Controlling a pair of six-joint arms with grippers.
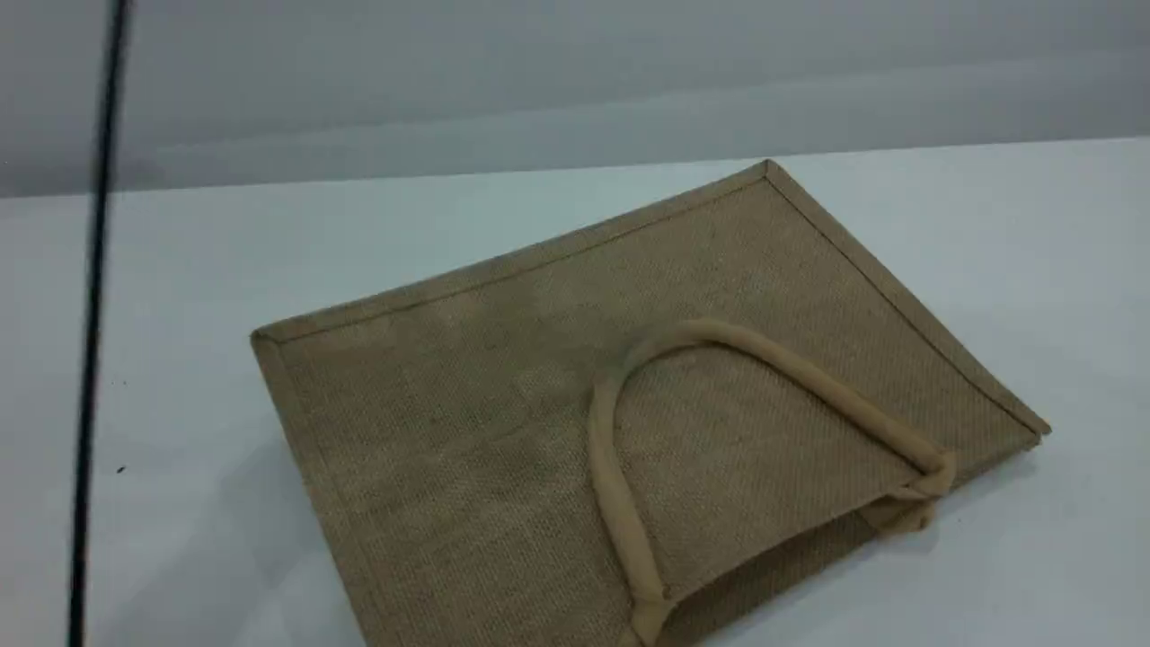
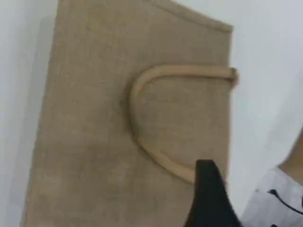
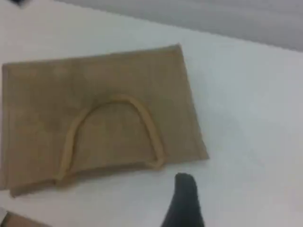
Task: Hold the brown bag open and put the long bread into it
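Note:
The brown bag lies flat on the white table, its mouth toward the near right. One beige loop handle rests on its upper face. Neither arm shows in the scene view. In the left wrist view the bag and its handle lie below the camera, and one dark fingertip of my left gripper hangs over the handle's near end with nothing in it. In the right wrist view the bag lies ahead, and one dark fingertip stands over bare table just beyond the mouth edge. The long bread's wrapped end shows at the edge of both wrist views.
A black cable runs down the left side of the scene view. The long bread's white wrapping with black marks shows at the lower right corner of the left wrist view. A grey wall rises behind the table.

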